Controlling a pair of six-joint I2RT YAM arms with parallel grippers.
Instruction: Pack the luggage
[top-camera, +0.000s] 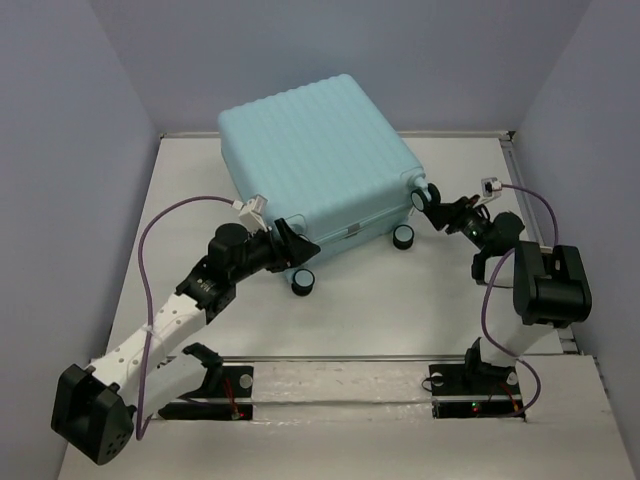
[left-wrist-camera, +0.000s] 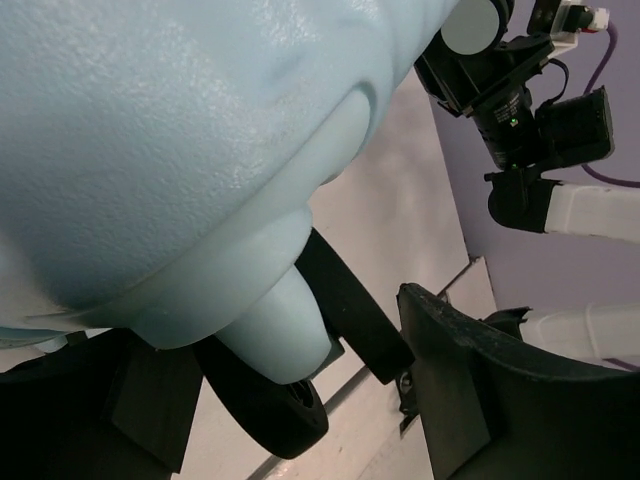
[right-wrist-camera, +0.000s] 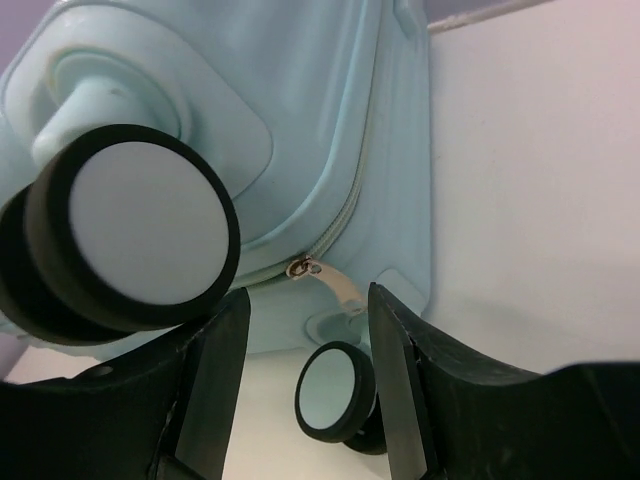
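Observation:
The luggage (top-camera: 320, 150), a pale mint-blue ribbed suitcase, lies flat and zipped shut at the back middle of the table, its wheels toward me. My left gripper (top-camera: 295, 248) is open at its near-left corner. In the left wrist view (left-wrist-camera: 300, 400) its jaws straddle a black wheel (left-wrist-camera: 270, 400) under the shell (left-wrist-camera: 180, 130) without closing on it. My right gripper (top-camera: 432, 203) is open at the near-right corner. In the right wrist view (right-wrist-camera: 308, 298) its jaws stand on either side of a metal zipper pull (right-wrist-camera: 330, 282), apart from it, with a large wheel (right-wrist-camera: 130, 230) close on the left.
Two more wheels (top-camera: 302, 282) (top-camera: 404, 236) stick out along the suitcase's near side. A metal rail (top-camera: 400, 358) with the arm mounts runs along the near edge. Grey walls close in the table on the left, back and right. The right arm (left-wrist-camera: 530, 120) shows in the left wrist view.

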